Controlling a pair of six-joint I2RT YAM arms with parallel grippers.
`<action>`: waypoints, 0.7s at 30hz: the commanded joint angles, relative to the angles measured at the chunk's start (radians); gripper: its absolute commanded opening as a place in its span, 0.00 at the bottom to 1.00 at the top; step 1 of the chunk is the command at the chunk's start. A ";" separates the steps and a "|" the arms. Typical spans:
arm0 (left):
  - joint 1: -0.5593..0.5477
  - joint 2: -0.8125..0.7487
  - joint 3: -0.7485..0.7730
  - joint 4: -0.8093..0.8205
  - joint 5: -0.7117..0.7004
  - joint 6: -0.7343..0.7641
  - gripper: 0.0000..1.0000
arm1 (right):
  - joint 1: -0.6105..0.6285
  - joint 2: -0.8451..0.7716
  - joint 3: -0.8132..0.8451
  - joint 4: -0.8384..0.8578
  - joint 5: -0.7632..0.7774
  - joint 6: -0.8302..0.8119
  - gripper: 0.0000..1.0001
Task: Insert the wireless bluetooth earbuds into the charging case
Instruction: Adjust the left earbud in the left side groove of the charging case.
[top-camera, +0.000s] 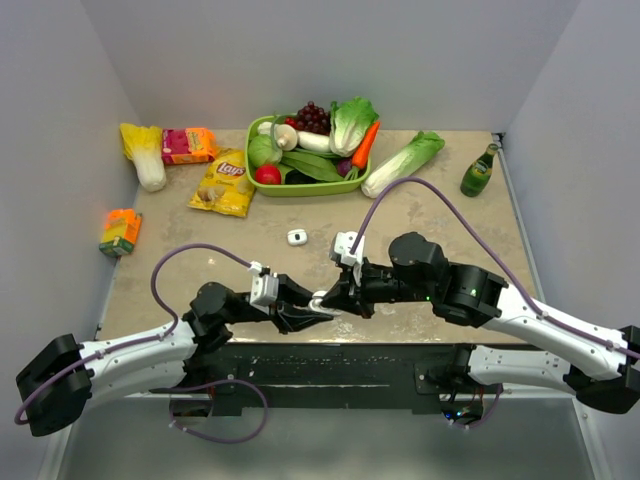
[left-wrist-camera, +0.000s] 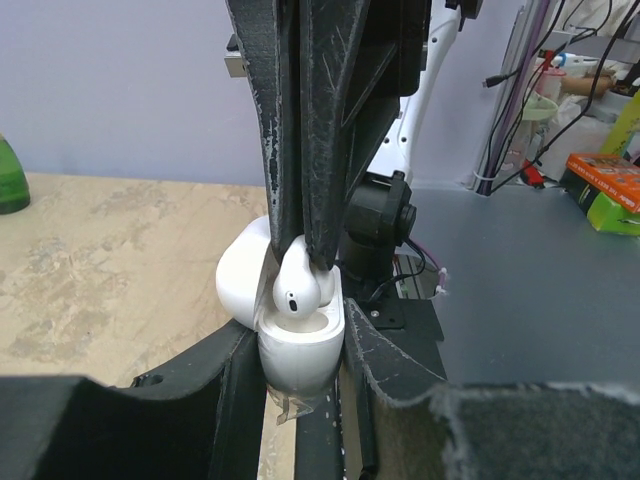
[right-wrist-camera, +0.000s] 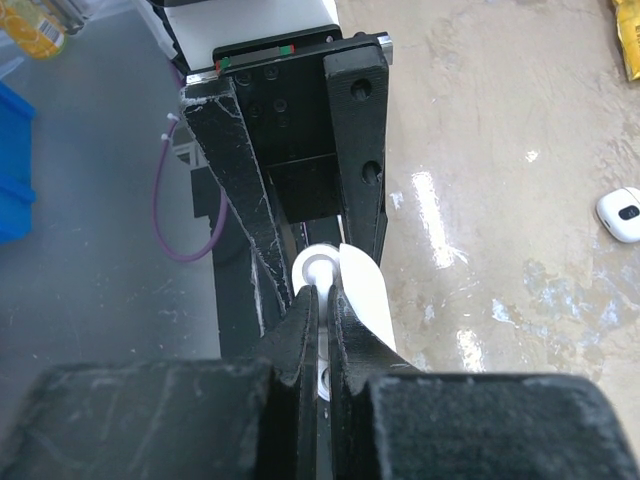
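Observation:
My left gripper is shut on a white charging case and holds it upright near the table's front edge, with its lid open. My right gripper is shut on the stem of a white earbud. The earbud's head sits at the case's open mouth. In the right wrist view the right gripper pinches the earbud beside the lid. A second small white case lies closed on the table behind them. It also shows in the right wrist view.
A green basket of vegetables stands at the back centre. A Lay's bag, a pink packet and a cabbage lie back left. An orange box is at the left edge. A lettuce and a green bottle are back right.

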 joint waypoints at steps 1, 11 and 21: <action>-0.006 -0.020 0.034 0.055 0.011 0.019 0.00 | 0.002 -0.007 -0.011 -0.013 -0.018 -0.019 0.00; -0.008 -0.006 0.045 0.050 0.015 0.020 0.00 | 0.010 0.005 -0.016 -0.031 -0.075 -0.028 0.00; -0.009 0.002 0.051 0.051 0.020 0.026 0.00 | 0.036 0.022 -0.004 -0.057 -0.096 -0.035 0.00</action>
